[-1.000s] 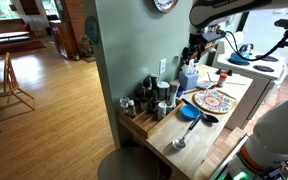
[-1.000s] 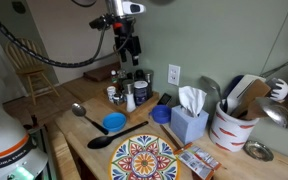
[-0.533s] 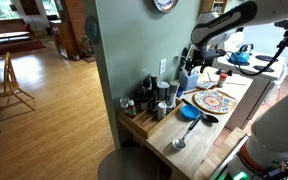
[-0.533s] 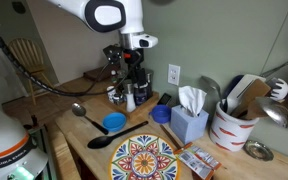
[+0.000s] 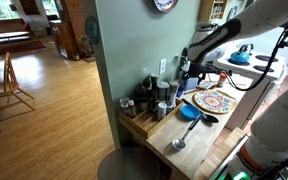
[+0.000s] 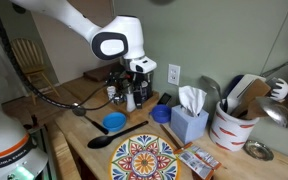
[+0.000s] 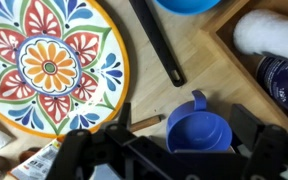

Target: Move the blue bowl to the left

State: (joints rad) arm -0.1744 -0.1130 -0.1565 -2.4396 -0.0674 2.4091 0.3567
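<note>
The blue bowl sits on the wooden counter between a metal spoon and the patterned plate. It also shows in an exterior view and only as a rim at the top edge of the wrist view. My gripper hangs open over the back of the counter, behind the bowl and apart from it; it also shows in an exterior view. In the wrist view the gripper is empty, and a small blue handled cup lies below between the fingers.
A black spoon lies beside the bowl. A blue tissue box and a utensil crock stand past the plate. Bottles and jars fill a wooden tray at the wall. A white bottle stands close by.
The arm has come down from high above the counter. The gripper now hangs low near the bottles and the small blue cup. The bowl has not moved.
</note>
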